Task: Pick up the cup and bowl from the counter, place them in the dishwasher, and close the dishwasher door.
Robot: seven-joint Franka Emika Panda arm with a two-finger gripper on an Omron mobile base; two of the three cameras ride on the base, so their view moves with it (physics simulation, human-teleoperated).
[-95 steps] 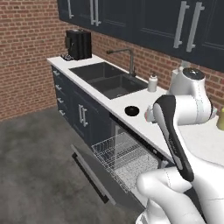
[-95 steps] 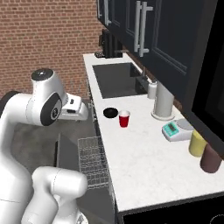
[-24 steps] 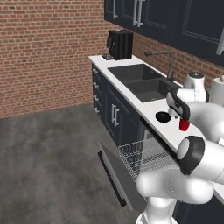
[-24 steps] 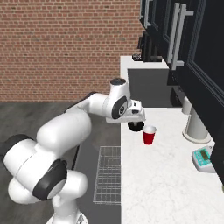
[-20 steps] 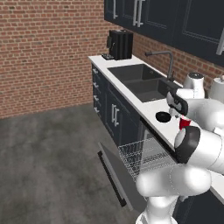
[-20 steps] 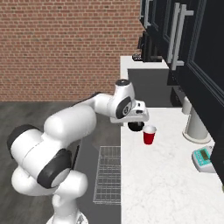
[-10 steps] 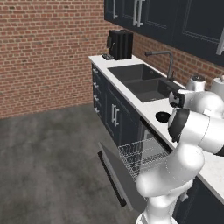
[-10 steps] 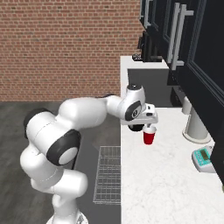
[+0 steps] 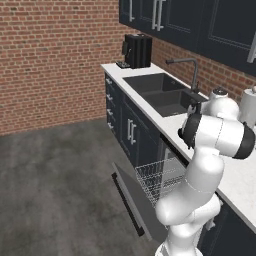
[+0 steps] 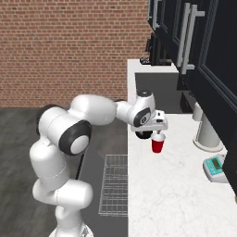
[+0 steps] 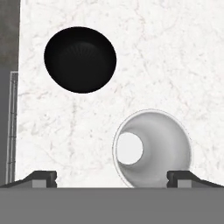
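the jaws stand wide apart, holding nothing. in the hand view the gripper point(image 11: 111, 177) looks straight down, its two finger tips point(image 11: 41, 178) low at either side, and the cup point(image 11: 152, 148) sits upright between them but off toward one tip — its white inside and rim nearly meet that tip, while the other side has plenty of room. the bowl point(image 11: 80, 59) lies on the counter point(image 11: 175, 57) just beside the cup, apart from it, near the counter's front edge.

from the right base view the gripper point(image 10: 156, 130) hangs just over the cup point(image 10: 158, 144), with the bowl point(image 10: 143, 134) mostly hidden under the hand. below the counter edge the dishwasher door point(image 9: 131, 199) hangs open with the white rack point(image 9: 159, 176) pulled out.

the likely next move is a descent around the cup. the risk is that off-centre line-up: coming down as it stands, the near tip may land on the rim and tip or shove the light cup, possibly into the bowl — or toward the edge. a small sideways correction first would help.
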